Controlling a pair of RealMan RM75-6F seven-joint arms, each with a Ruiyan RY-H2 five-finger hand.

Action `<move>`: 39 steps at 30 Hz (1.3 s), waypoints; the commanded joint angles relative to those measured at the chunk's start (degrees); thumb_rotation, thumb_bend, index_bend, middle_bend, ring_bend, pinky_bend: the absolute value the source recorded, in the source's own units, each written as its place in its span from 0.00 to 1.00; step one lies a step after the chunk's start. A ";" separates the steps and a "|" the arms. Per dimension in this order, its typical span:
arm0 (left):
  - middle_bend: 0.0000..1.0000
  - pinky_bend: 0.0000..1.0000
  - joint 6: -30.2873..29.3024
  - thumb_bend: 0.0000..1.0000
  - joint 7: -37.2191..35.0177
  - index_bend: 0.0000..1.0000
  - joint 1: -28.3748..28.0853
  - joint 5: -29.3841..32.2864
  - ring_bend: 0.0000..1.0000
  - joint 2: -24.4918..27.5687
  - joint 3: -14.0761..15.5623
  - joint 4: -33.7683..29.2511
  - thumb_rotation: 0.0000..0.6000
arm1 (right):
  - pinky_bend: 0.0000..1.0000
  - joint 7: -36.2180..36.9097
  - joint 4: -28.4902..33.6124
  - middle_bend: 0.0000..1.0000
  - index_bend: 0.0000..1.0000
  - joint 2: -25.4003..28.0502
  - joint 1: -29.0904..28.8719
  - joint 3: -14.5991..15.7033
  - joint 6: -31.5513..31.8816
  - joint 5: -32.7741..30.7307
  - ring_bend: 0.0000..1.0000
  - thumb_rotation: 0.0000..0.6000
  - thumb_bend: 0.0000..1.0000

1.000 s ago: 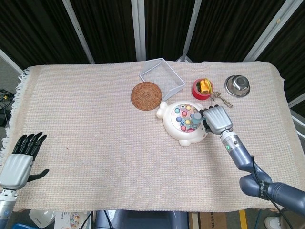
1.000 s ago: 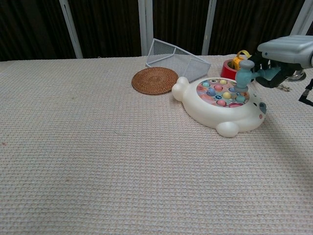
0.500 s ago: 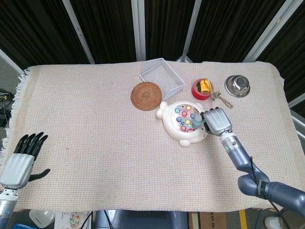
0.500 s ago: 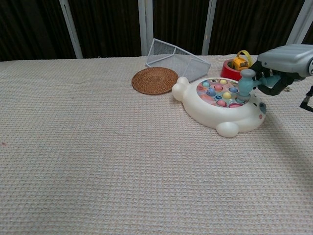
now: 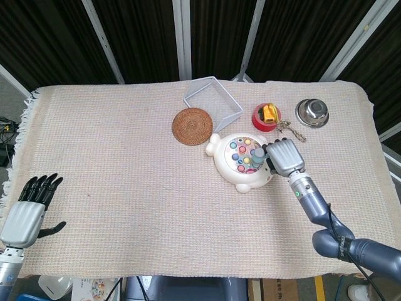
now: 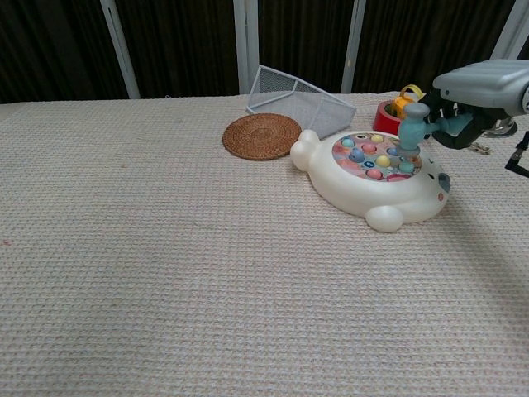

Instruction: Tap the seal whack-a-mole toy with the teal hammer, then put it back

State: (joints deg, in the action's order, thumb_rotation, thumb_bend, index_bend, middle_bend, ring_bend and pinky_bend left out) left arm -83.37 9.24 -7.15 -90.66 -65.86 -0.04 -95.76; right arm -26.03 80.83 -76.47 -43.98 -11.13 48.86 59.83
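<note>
Gripping the hammer [image 6: 412, 124] by its handle, the right hand [image 6: 473, 103] is seen at the far right edge of the seal toy [image 6: 374, 176], which lies on the cloth [image 6: 165, 265] just in front of the red cup [image 5: 264, 116]. Half a second ago the hammer head was held lower, close over the coloured buttons [image 6: 376, 155]; it has now been lifted and is poised just above them again. This rise is judged to be the rebound between taps, so the tapping step seems under way and the return of the hammer is not yet begun. The left hand [image 5: 26, 212] is kept empty, fingers extended, at the near left corner.
</note>
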 commanded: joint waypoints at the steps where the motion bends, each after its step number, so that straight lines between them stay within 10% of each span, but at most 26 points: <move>1: 0.00 0.00 0.07 0.13 0.03 0.00 -0.06 0.04 0.00 0.01 -0.02 0.02 1.00 | 0.45 -0.52 -0.24 0.83 0.99 -0.27 -0.17 0.43 -0.25 -0.67 0.63 1.00 0.78; 27: 0.00 0.00 -0.78 0.13 -1.04 0.00 0.19 -0.40 0.00 -0.07 0.19 0.72 1.00 | 0.45 2.06 4.09 0.83 0.99 5.16 4.17 2.67 6.09 0.74 0.63 1.00 0.78; 39: 0.00 0.00 -1.13 0.13 -0.46 0.00 0.50 -0.84 0.00 -0.03 0.62 0.28 1.00 | 0.45 15.33 -7.11 0.82 0.92 0.88 11.47 7.21 7.80 5.97 0.57 1.00 0.78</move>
State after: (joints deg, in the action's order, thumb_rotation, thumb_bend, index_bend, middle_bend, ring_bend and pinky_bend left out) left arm -84.47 8.73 -6.66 -91.45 -65.89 0.54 -95.42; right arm -13.05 76.99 -73.76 -33.94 -4.92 56.73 64.57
